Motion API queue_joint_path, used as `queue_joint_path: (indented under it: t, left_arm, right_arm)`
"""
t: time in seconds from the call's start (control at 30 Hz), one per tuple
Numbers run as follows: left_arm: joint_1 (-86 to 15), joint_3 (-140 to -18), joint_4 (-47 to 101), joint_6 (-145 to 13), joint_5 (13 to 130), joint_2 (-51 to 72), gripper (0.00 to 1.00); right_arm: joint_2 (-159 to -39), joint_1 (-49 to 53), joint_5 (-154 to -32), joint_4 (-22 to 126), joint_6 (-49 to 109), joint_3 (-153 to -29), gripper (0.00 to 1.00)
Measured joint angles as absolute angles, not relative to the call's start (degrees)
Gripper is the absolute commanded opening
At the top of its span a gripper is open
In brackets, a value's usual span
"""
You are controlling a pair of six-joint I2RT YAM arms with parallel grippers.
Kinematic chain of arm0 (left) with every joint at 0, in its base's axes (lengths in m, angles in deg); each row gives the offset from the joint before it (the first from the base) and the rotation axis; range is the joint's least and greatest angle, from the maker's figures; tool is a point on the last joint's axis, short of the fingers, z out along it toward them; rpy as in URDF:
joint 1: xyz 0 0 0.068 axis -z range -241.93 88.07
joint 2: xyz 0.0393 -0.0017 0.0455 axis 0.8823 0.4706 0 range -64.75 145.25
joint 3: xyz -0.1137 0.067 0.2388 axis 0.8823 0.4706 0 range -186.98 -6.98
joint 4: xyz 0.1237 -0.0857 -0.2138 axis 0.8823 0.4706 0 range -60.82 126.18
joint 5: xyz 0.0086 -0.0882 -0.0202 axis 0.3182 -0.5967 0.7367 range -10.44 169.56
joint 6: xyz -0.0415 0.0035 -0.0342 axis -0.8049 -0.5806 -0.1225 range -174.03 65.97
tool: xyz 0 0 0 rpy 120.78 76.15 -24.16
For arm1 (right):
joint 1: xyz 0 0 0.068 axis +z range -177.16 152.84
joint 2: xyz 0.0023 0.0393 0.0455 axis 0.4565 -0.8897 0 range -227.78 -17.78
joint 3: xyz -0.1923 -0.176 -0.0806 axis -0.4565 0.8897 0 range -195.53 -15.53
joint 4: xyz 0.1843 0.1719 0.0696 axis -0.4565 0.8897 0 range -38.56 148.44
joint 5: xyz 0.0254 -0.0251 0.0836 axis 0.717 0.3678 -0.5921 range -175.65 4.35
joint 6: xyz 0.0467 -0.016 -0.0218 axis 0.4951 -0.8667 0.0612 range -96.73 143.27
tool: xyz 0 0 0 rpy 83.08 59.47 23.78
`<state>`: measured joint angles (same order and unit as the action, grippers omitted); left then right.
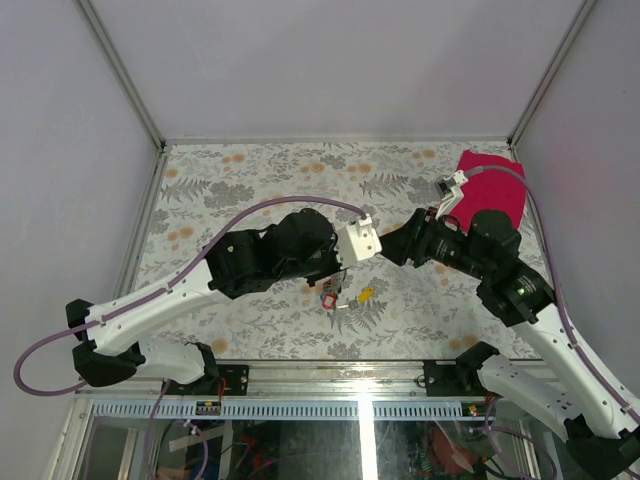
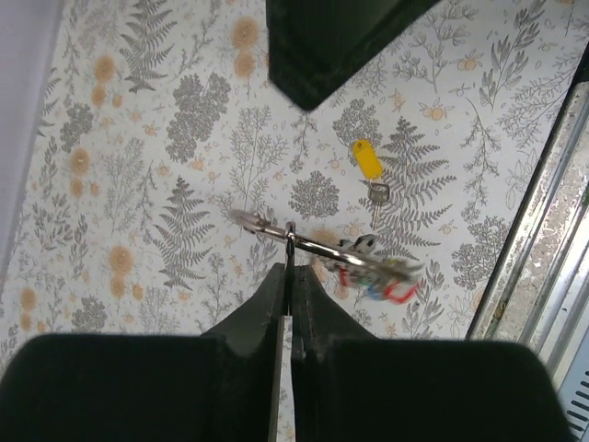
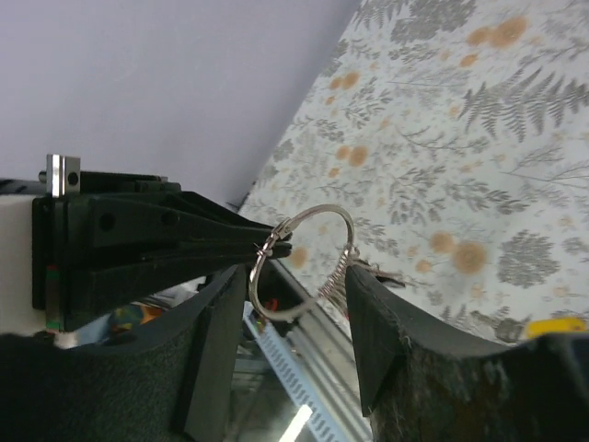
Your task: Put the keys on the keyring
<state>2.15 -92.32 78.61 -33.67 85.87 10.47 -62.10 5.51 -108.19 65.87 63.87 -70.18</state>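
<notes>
Keyring pinched in my left claw, keys hanging, mid-threading; right claw released, straddling it. Next I'd close right claw on keyring and let go with my left.

A robotics lab cell (plain white walls, aluminium frame) around a floral-covered bench, wiring below.

The left arm and right arm are made of white links and black joints, a lilac cable is trailed behind the black left gripper and its white block, another behind the black right gripper.
</notes>
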Motion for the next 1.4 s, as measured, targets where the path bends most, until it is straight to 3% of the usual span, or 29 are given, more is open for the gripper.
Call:
queue_joint_path:
  t: [0.47, 0.83, 1.17, 1.4]
  left_arm:
    - [2.1, -92.0, 75.0, -31.4, 85.8, 11.0, 0.0]
    - [2.1, -92.0, 75.0, -31.0, 85.1, 12.0, 0.0]
    - [2.1, -92.0, 75.2, -30.7, 84.6, 12.0, 0.0]
    - [2.1, -92.0, 75.3, -30.5, 84.6, 12.0, 0.0]
  right_arm:
    - [-64.7, 5.9, -112.1, 59.8, 77.6, -66.1, 0.48]
    - [-67.3, 11.9, -110.0, 58.1, 78.7, -65.9, 0.34]
    - [-68.5, 12.9, -107.9, 56.7, 78.7, -65.9, 0.3]
    - [-69.4, 13.2, -107.4, 56.2, 78.5, -65.9, 0.13]
